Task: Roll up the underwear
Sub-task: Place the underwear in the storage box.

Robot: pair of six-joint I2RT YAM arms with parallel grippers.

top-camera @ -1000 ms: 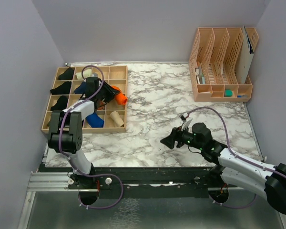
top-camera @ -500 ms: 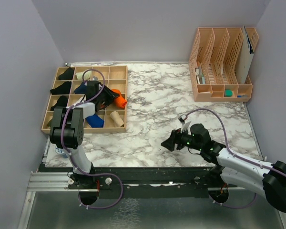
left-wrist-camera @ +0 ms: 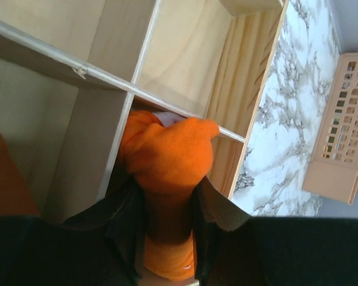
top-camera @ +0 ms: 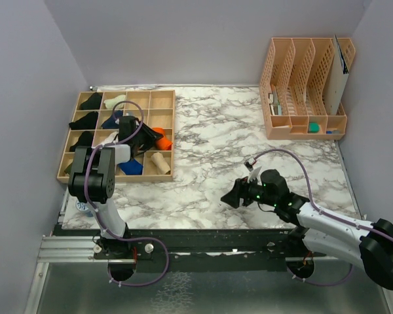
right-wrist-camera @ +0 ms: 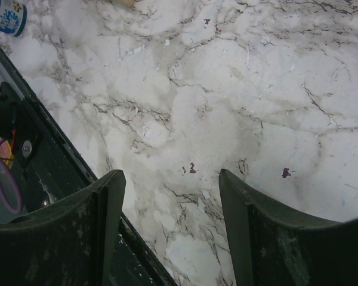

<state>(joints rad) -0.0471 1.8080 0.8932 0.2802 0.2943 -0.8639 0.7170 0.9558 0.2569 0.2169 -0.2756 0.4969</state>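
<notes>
The bright orange underwear (left-wrist-camera: 170, 155) is a rolled bundle, and my left gripper (left-wrist-camera: 167, 190) is shut on it with a finger on each side. The roll hangs over a divider in the right-hand column of the wooden tray (left-wrist-camera: 238, 71), and a bit of white shows at its far end. From above, the orange roll (top-camera: 161, 140) pokes out past the left gripper (top-camera: 148, 137) over the tray (top-camera: 171, 131). A rust-brown patch (left-wrist-camera: 6, 173) sits at the left edge of the left wrist view. My right gripper (top-camera: 232, 194) stands open over bare marble (right-wrist-camera: 185, 119), holding nothing.
Several tray cells hold black (top-camera: 90, 101), blue (top-camera: 131, 166) and cream (top-camera: 160, 161) bundles. A peach file organizer (top-camera: 306, 85) stands at the back right. A small blue-and-white cup (right-wrist-camera: 6, 15) sits by the table's front-left edge. Purple walls close in on three sides.
My left gripper has lowered the orange roll a little over the tray's right column. The right arm has barely moved.
</notes>
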